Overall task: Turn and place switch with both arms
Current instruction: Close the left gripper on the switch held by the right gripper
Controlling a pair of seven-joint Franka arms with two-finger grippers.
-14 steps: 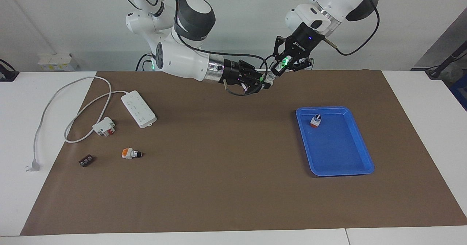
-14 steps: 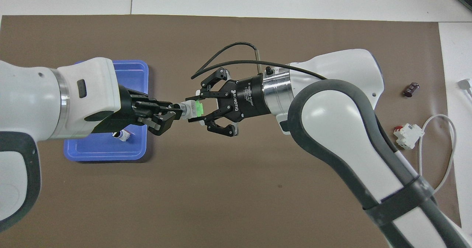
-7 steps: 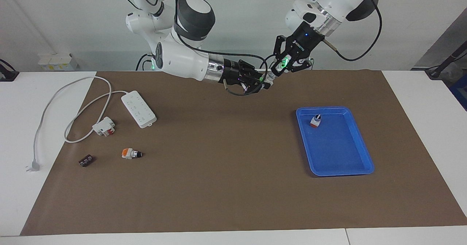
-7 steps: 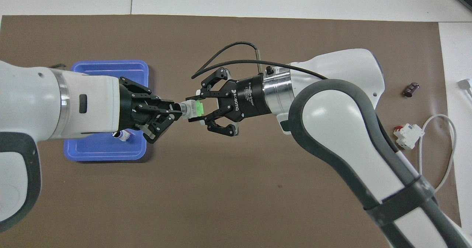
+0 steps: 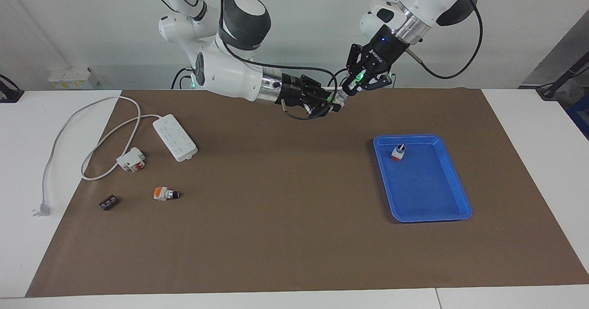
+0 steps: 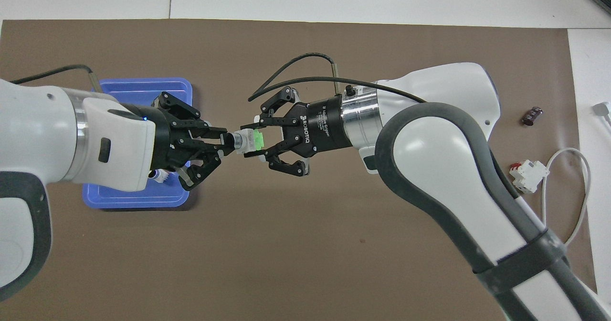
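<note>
The switch (image 6: 249, 141) hangs in the air between my two grippers over the brown mat, toward the robots' edge of the table. Its white body and green block (image 6: 258, 140) sit between the fingers of my right gripper (image 6: 254, 142), which is shut on it. My left gripper (image 6: 226, 143) is shut on the black knob end. In the facing view the switch (image 5: 338, 97) joins the right gripper (image 5: 330, 103) and the left gripper (image 5: 353, 84), well above the mat.
A blue tray (image 5: 441, 208) toward the left arm's end holds a red-ended switch (image 5: 398, 152). Toward the right arm's end lie a power strip (image 5: 175, 137) with its cable, a white-and-red block (image 5: 131, 159), an orange-ended switch (image 5: 164, 193) and a small black part (image 5: 108, 203).
My left gripper has rolled about its own axis while staying on the knob. The right gripper and the switch have stayed in place.
</note>
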